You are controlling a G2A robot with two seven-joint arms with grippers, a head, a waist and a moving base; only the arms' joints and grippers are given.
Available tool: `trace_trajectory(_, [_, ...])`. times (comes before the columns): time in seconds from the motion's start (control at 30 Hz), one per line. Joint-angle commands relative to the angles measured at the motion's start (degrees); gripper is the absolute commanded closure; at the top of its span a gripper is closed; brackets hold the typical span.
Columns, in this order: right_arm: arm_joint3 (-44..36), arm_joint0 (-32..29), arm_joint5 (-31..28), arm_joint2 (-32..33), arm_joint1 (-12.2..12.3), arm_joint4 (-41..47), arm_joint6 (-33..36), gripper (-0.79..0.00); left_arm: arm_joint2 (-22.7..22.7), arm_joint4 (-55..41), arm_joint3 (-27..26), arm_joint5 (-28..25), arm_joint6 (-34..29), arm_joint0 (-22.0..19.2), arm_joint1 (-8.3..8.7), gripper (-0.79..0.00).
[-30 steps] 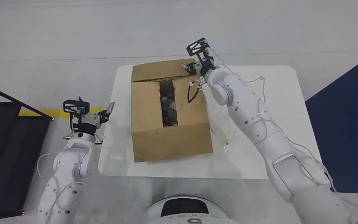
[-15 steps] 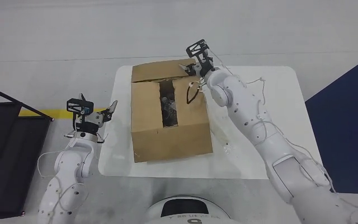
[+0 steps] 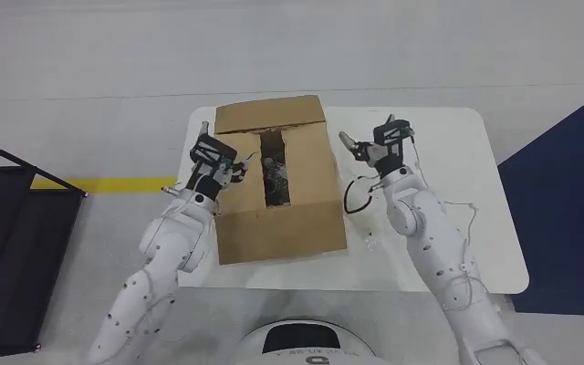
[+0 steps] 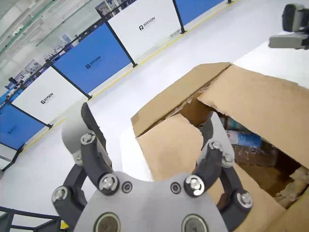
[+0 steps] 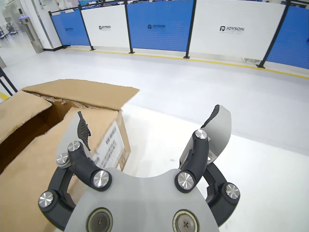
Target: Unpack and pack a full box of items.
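Top view: you have the cardboard box (image 3: 315, 196) sitting on the left half of the white counter (image 3: 456, 146), with its far end close to the counter's far edge. The left flap (image 3: 239, 205) and right flap (image 3: 312, 164) are folded down flat but do not meet. A narrow gap runs between them, and through it you can see the items (image 3: 274, 175) packed inside. The far flap (image 3: 269, 114) is folded outward from the far wall. In the left wrist view the gap shows wrapped packages, one in blue and white; their exact kind cannot be told. In the right wrist view a white printed label (image 5: 109, 143) is stuck on the box's right-hand wall. Your left gripper (image 3: 222, 149) is at the far left corner of the box, its fingers (image 4: 93, 131) spread wide apart and holding nothing. One finger lies over the left flap by the torn edge of the gap, and the other hangs out past the box's left wall. Whether either finger touches the cardboard cannot be told. Your right gripper (image 3: 368, 132) is over bare counter just beside the box's right wall, near its far corner, its fingers (image 5: 218, 124) likewise spread wide with nothing between them. Beyond the counter you have a pale floor with a yellow line (image 5: 217, 61) and a row of blue and white barrier panels (image 5: 159, 27).
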Motion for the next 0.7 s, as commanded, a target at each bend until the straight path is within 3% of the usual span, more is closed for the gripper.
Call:
trace_trajectory(0.0, [-1.1,-2.31,0.21,1.93,0.27,0.64,1.75,-0.785,3.4,1.56,1.7,0.38,-4.31,-2.98,-0.59,-0.785])
trace_trajectory(0.17, [-1.2,-3.85,0.13,3.61,0.6,-0.04,4.47,-0.785,10.09,6.88,7.42,2.15,-12.04,-9.42,-2.16,-0.785])
trace_trajectory(0.27, [-0.51,-3.77,0.22,4.11,0.76,-1.08,7.47,-0.785,13.74,17.8,12.99,6.82,-11.87,-12.07,-2.85,-0.785])
trace_trajectory(0.47, [-0.02,-2.98,-0.42,2.76,0.76,-4.23,10.85,-0.785,17.12,18.15,19.16,6.61,-16.48,-15.31,-4.52,-0.785])
trace_trajectory(0.67, [0.46,-1.16,-1.52,0.65,0.56,-7.04,12.44,-0.785,18.07,14.63,21.63,4.86,-19.21,-17.16,-5.8,-0.785])
